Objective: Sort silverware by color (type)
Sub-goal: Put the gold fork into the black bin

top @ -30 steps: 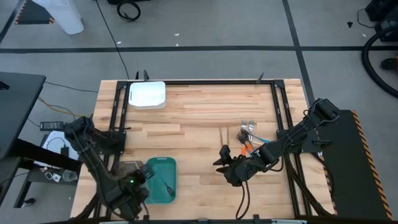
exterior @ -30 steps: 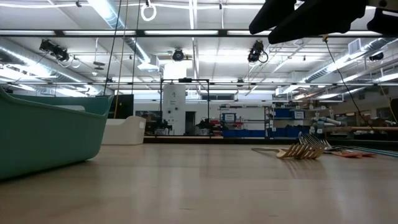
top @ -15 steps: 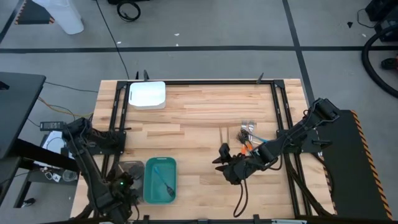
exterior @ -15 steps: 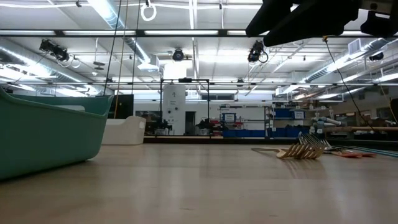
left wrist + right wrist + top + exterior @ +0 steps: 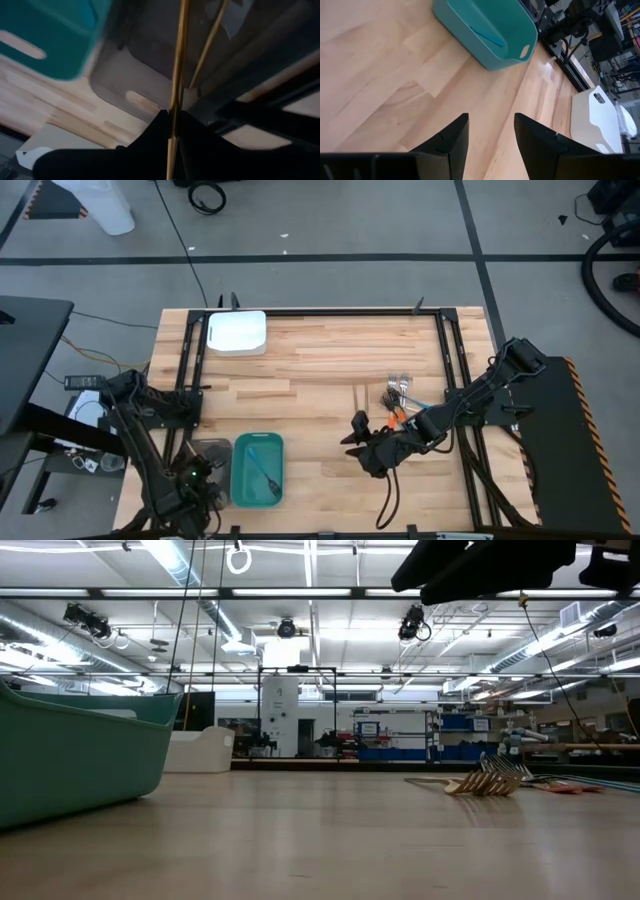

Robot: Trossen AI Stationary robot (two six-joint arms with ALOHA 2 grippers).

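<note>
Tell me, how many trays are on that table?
3: a white tray at the far left corner, a teal tray at the near edge, and a grey tray beside it, partly hidden.

The silverware point(image 5: 398, 398) lay in a loose cluster on the tabletop's right half: several forks with tines bunched together, beside slim teal-blue and orange pieces. Seen from table height, the gold forks point(image 5: 487, 781) rested with their tines raised and fanned. One teal-blue piece point(image 5: 262, 473) lay slanted inside the teal tray. One thin gold piece was pinched by the left gripper point(image 5: 172, 131) over the grey tray, and another lay in that tray.
</note>
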